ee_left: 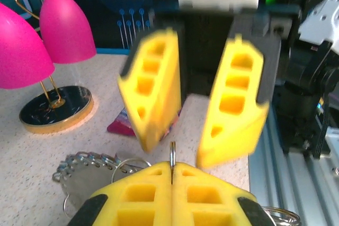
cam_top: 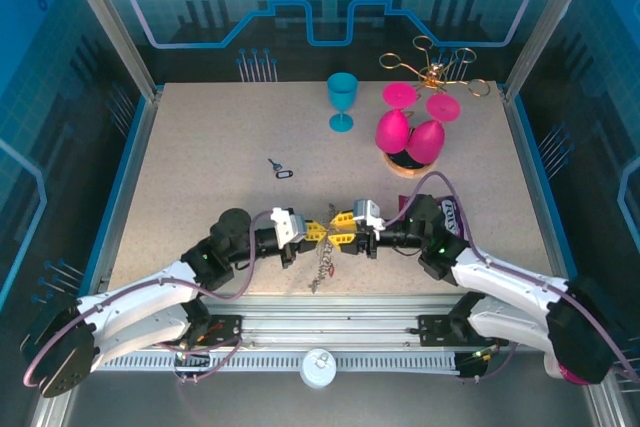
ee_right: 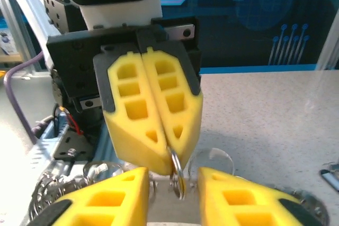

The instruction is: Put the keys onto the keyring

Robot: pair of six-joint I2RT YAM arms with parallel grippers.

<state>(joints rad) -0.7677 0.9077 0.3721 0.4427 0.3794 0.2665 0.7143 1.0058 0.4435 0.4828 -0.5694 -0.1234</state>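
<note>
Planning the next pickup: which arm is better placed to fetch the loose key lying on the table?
Right, probably. The left claw is shut on a thin metal ring, chain hanging below, so it is busy. The right claw stands open and empty, though the key lies slightly leftward.

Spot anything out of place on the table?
One small dark key lies alone at mid-table, well apart from the chain by the near edge, where the left hand pinches a thin ring. Nothing looks spilled or broken; the teal goblet stands upright.
</note>
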